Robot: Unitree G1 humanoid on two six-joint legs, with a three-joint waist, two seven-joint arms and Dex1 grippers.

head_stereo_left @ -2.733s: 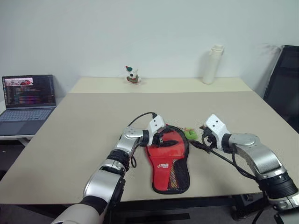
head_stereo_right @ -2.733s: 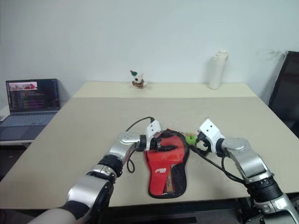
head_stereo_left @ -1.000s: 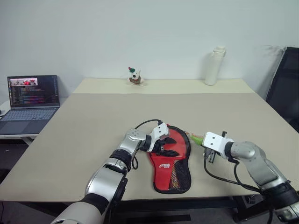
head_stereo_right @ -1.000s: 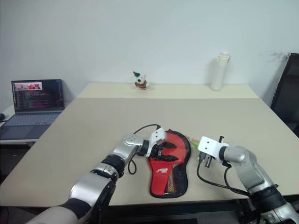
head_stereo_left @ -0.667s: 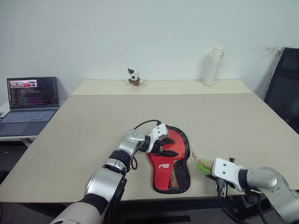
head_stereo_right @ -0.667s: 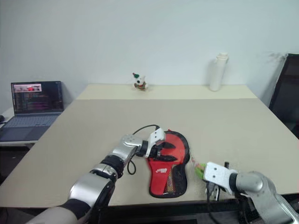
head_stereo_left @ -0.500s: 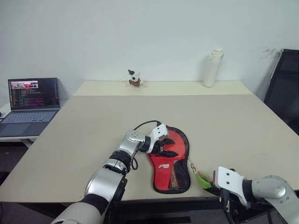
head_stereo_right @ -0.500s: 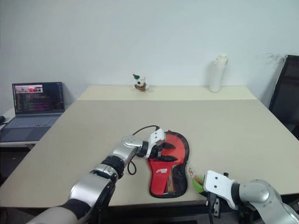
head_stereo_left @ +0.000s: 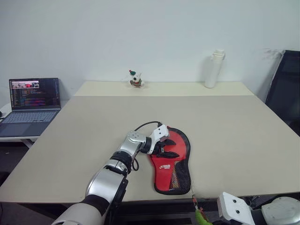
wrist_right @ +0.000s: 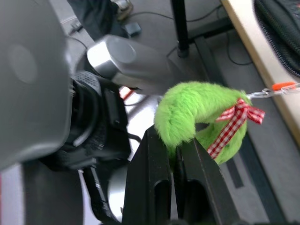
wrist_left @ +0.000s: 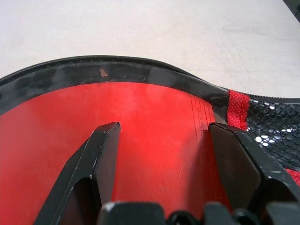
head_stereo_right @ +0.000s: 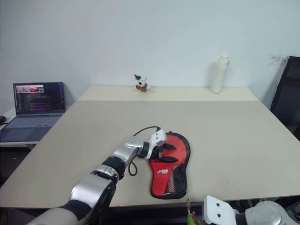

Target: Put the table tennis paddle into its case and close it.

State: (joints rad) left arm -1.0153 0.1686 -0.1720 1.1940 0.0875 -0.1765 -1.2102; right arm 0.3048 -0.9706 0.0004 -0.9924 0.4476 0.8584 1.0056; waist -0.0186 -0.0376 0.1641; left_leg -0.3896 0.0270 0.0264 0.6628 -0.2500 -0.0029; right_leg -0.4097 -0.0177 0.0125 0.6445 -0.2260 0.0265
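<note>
Since the earlier frame, right gripper (wrist_right: 174,154) has dropped from beside the case (head_stereo_left: 172,159) to the lower right, below the table (head_stereo_left: 234,126) edge, pinching the green charm (wrist_right: 199,119). Left gripper (wrist_left: 164,154), jaws spread, rests on the case's red face at centre frame.

Silver-grey jointed arms, black elbow bands, white wrist housings, looping black cable, black two-fingered left end effector (head_stereo_left: 165,149).
</note>
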